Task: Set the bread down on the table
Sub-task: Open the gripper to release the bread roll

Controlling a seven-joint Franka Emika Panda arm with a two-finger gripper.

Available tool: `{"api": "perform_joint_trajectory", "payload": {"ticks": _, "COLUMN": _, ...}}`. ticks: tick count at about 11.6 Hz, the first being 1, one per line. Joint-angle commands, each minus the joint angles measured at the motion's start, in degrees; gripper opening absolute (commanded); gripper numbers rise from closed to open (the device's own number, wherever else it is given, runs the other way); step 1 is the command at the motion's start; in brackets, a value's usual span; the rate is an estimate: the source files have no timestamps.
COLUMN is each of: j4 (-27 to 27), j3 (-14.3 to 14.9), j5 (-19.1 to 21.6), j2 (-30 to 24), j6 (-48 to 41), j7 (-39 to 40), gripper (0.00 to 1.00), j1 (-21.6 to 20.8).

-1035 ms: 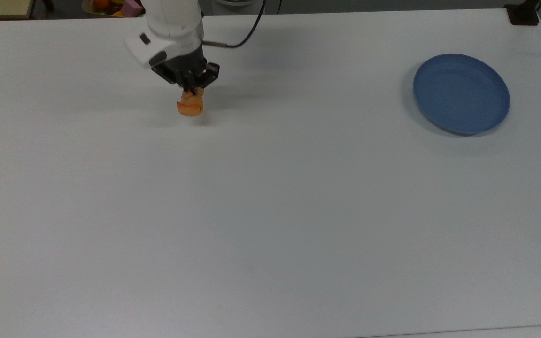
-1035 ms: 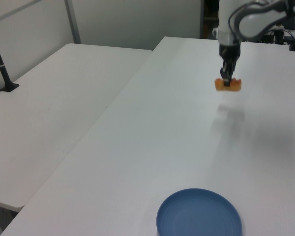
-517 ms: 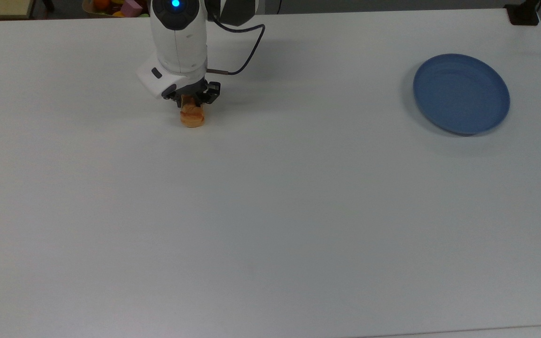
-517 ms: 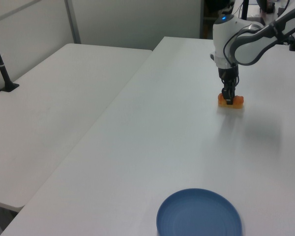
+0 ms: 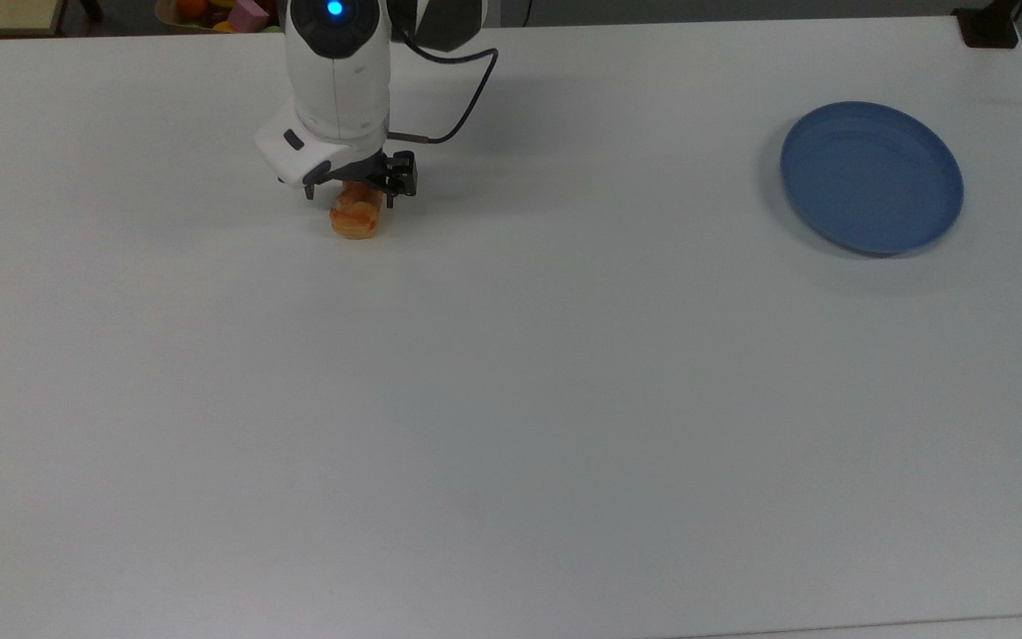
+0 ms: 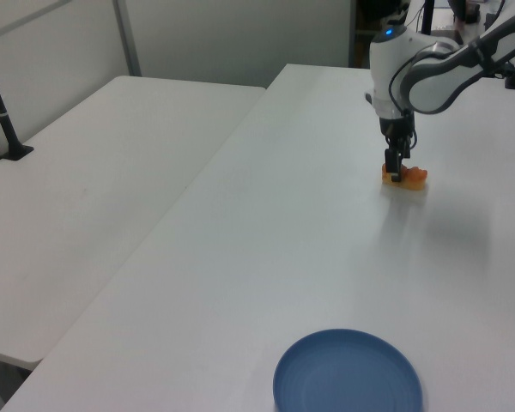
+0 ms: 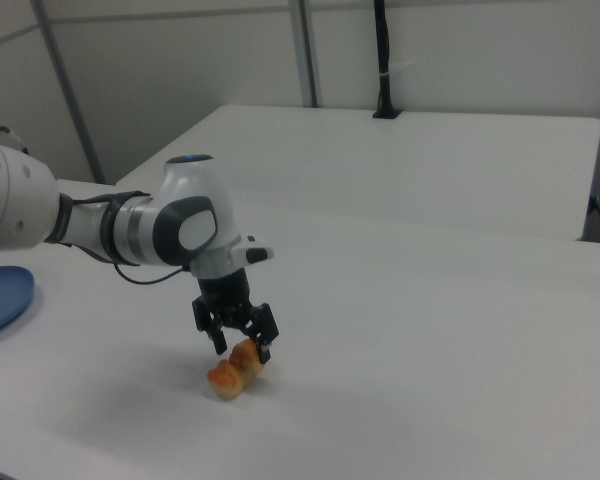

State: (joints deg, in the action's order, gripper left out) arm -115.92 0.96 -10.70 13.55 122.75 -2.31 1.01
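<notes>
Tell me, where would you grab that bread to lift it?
Probably across its narrow middle, from straight above. The bread lies flat on the table, oblong and lumpy, so fingers either side of the short width fit best, as the open gripper straddles it.

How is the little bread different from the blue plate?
The bread is small, lumpy and golden-orange; the blue plate is much bigger, round, smooth and blue. The bread lies right under the gripper, whose fingers are open around it; the plate sits far off with nothing on it. Both rest on the white table.

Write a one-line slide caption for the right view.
Open pincer straddles the bread lying on the white table, blue plate far off.
</notes>
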Motion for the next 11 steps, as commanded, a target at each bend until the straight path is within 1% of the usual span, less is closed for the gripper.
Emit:
{"api": "perform_joint_trajectory", "payload": {"ticks": 1, "j4": 1.38, "j3": 0.27, "j5": -0.82, "j2": -5.37, "j6": -1.19, "j7": -0.68, "gripper": 1.0, "j1": 0.48}}
{"api": "perform_joint_trajectory", "payload": {"ticks": 3, "j4": 7.61, "j3": 0.09, "j5": -0.21, "j2": -6.86, "j6": -7.41, "j7": -3.4, "gripper": 1.0, "j1": 0.48}}
{"api": "perform_joint_trajectory", "payload": {"ticks": 4, "j4": 12.77, "j3": -0.08, "j5": 0.23, "j2": -7.22, "j6": -11.79, "j7": -3.58, "gripper": 1.0, "j1": 0.48}}
{"api": "perform_joint_trajectory", "payload": {"ticks": 5, "j4": 17.43, "j3": -0.26, "j5": 2.33, "j2": -7.31, "j6": -15.4, "j7": -3.49, "gripper": 1.0, "j1": 0.48}}
{"api": "perform_joint_trajectory", "payload": {"ticks": 6, "j4": 20.79, "j3": -0.17, "j5": 6.52, "j2": -7.48, "j6": -17.96, "j7": -3.14, "gripper": 1.0, "j1": 0.48}}
{"api": "perform_joint_trajectory", "payload": {"ticks": 7, "j4": 22.56, "j3": 0.26, "j5": 9.44, "j2": -8.44, "j6": -20.42, "j7": -2.88, "gripper": 1.0, "j1": 0.48}}
{"api": "perform_joint_trajectory", "payload": {"ticks": 9, "j4": 23.02, "j3": 0.27, "j5": 9.99, "j2": -10.2, "j6": -23.77, "j7": -3.49, "gripper": 1.0, "j1": 0.22}}
{"api": "perform_joint_trajectory", "payload": {"ticks": 11, "j4": 23.02, "j3": 0.36, "j5": 10.17, "j2": -10.82, "j6": -24.57, "j7": -3.4, "gripper": 1.0, "j1": -0.31}}
